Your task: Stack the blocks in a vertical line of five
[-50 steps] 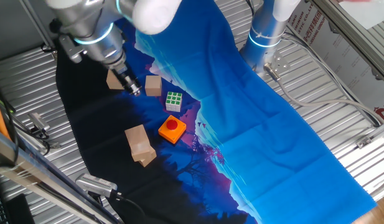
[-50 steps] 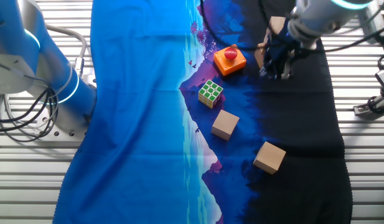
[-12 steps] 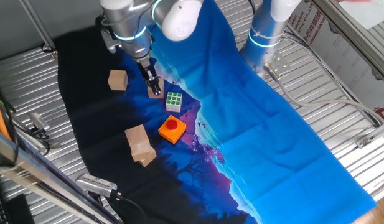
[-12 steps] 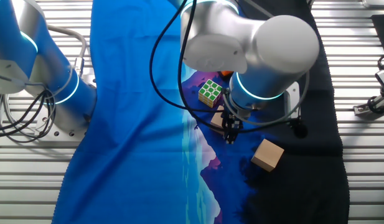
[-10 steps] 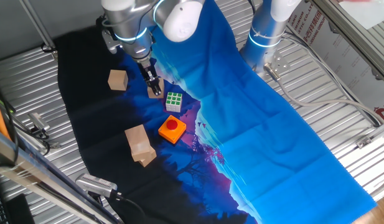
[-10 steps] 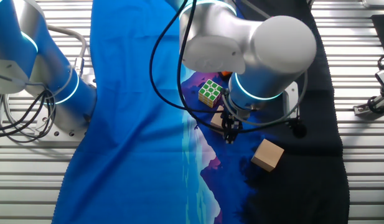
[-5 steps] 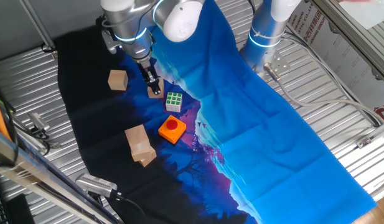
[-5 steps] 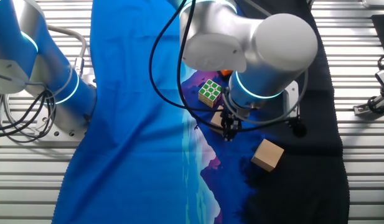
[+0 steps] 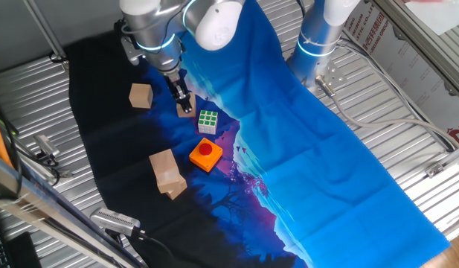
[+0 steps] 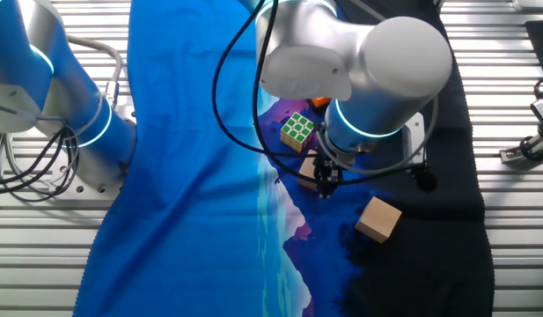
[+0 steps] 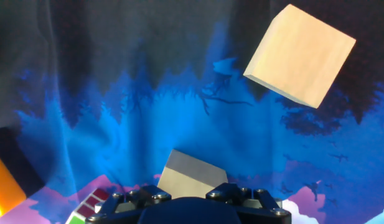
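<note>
Light-tan wooden blocks lie on the dark-and-blue cloth. My gripper [image 9: 184,103] stands straight down over one block [image 9: 187,111], next to the green-and-white puzzle cube [image 9: 207,120]. In the hand view this block [image 11: 190,177] sits between my fingers, which are open. In the other fixed view my gripper [image 10: 324,187] and arm hide most of it [image 10: 305,167]. A second block [image 9: 140,95] lies alone to the left; it also shows in the hand view [image 11: 299,55] and the other fixed view [image 10: 378,219]. A short stack of blocks [image 9: 166,173] stands nearer the front.
A flat orange block with a red button [image 9: 205,154] sits between the puzzle cube and the stack. A second blue-ringed arm base [image 9: 318,37] stands at the back. Ribbed metal table [image 9: 36,97] surrounds the cloth; a metal clamp [image 9: 117,221] lies at its front edge.
Five seconds ago my gripper was higher up, nearer the stack; it has moved right to the block by the puzzle cube. Over the last second it has hardly moved.
</note>
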You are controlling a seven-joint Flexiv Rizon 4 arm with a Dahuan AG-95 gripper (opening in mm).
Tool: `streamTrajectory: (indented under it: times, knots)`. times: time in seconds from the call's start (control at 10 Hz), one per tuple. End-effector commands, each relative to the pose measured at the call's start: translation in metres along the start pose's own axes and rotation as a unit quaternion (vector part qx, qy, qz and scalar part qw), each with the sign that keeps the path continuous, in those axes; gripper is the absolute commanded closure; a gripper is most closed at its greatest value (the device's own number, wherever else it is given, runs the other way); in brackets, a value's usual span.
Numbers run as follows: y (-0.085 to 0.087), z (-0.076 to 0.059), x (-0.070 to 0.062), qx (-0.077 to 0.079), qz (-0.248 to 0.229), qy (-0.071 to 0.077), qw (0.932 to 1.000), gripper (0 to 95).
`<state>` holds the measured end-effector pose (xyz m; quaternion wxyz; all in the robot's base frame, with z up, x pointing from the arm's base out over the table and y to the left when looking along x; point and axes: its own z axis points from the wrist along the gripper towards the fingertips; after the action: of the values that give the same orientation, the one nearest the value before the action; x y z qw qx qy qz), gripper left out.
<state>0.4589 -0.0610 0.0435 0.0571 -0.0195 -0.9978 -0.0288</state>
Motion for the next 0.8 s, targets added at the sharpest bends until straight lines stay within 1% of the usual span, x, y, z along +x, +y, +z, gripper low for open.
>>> streamTrajectory:
  times: [0.1,0.2,0.3,0.4,0.5,0.6,0.7,0.8]
  knots:
    - [0.000,-0.012,0.002,-0.002,-0.004,0.003,1.0000,95.0]
    - [-0.001,-0.020,0.002,-0.003,-0.007,0.004,1.0000,95.0]
    - [-0.001,-0.023,0.002,-0.005,-0.008,0.004,1.0000,95.0]
    - [-0.001,-0.031,0.000,-0.005,-0.011,0.005,0.9999,95.0]
    - [-0.002,-0.043,-0.004,-0.007,-0.016,0.007,0.9998,95.0]
    - [-0.001,-0.051,-0.006,-0.008,-0.019,0.007,0.9998,95.0]
    - [0.000,-0.062,-0.009,-0.008,-0.023,0.011,0.9997,95.0]
    - [0.004,-0.079,-0.015,-0.010,-0.026,0.011,0.9995,95.0]
